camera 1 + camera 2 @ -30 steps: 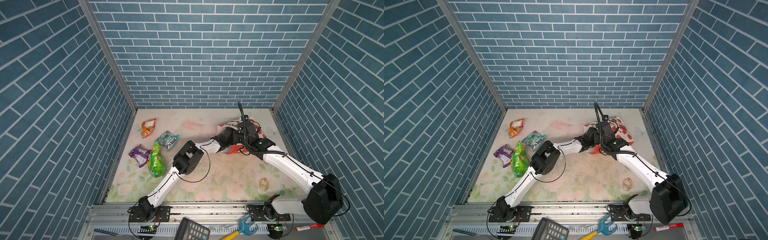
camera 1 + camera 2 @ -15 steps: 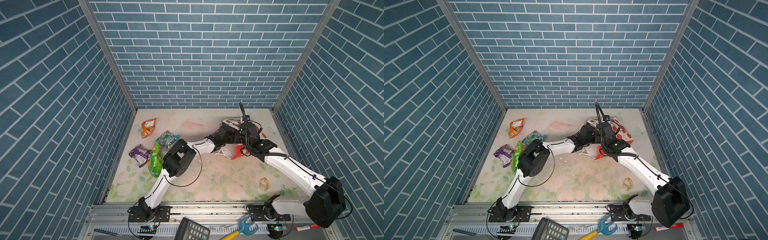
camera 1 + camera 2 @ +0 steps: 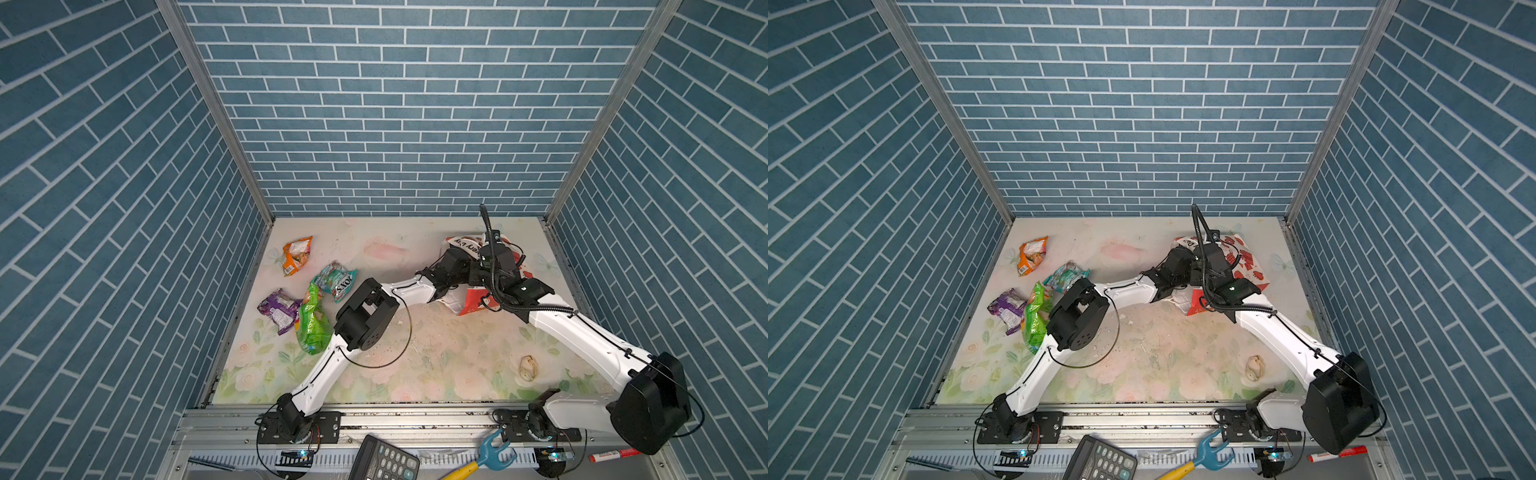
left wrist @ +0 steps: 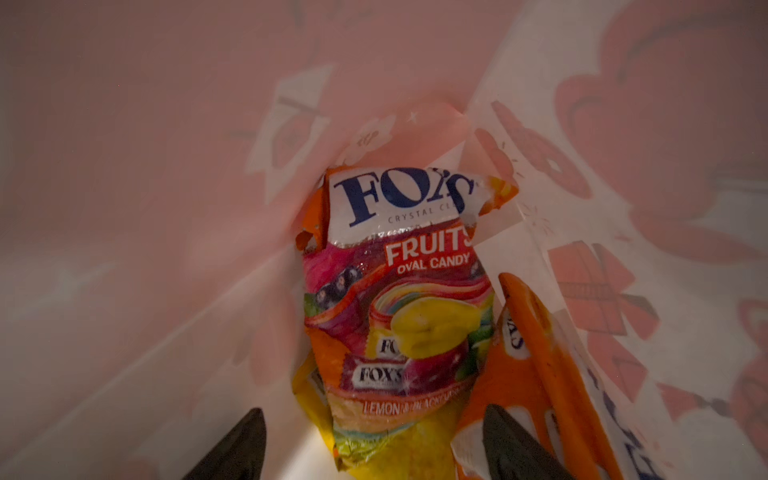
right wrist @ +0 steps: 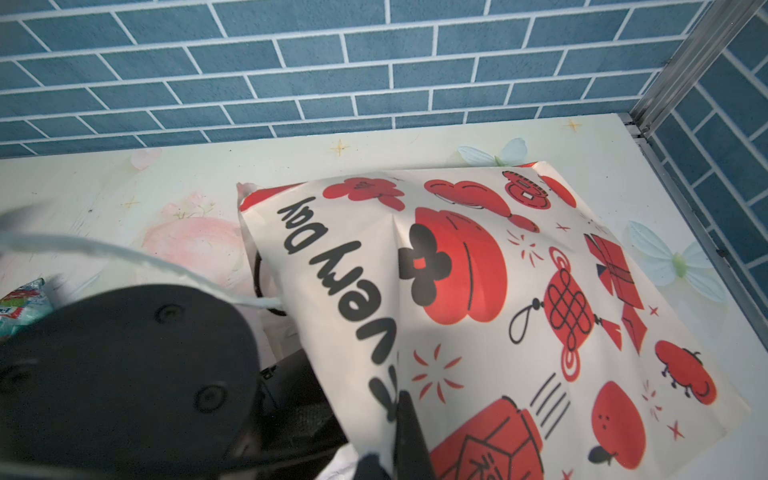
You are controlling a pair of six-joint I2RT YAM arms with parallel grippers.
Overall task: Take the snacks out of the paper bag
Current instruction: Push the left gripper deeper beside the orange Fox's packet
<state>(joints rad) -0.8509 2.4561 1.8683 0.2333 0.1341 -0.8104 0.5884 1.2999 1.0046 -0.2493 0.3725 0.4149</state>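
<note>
Blue brick-patterned walls close in three sides of a table (image 3: 457,357) with a pale floral cover. A white paper gift bag (image 3: 462,244) with red sides, red cartoon pictures and black lettering lies on its side near the far right corner of the table. Its mouth faces the middle of the table.

Both arms meet at that mouth in both top views. The left arm reaches in from the front left, and its claw is hidden inside the paper bag (image 3: 1246,259).

The left wrist view looks along the inside of the bag. The left claw (image 4: 372,451) stands wide, with its dark fingers (image 4: 237,449) spread either side of the near end of a multicolour crinkly packet (image 4: 399,311) printed "FOX'S FRUITS OVAL CANDY". One finger lies over an orange-and-white packet (image 4: 536,361) just beside it. Whether a finger touches the multicolour packet cannot be told.

In the right wrist view the right claw (image 5: 401,419) is pinched tight on the upper edge of the bag's mouth, holding that sheet lifted. A white cord handle (image 5: 124,253) trails across the left arm's black wrist.

Four more snacks lie along the left edge of the table. An orange crinkly packet (image 3: 296,255) sits alone toward the far left corner. A teal packet (image 3: 336,282), a bright green packet (image 3: 312,324) and a purple packet (image 3: 279,309) are bunched together, touching.

A pale seashell (image 3: 528,368) rests near the front right corner.
</note>
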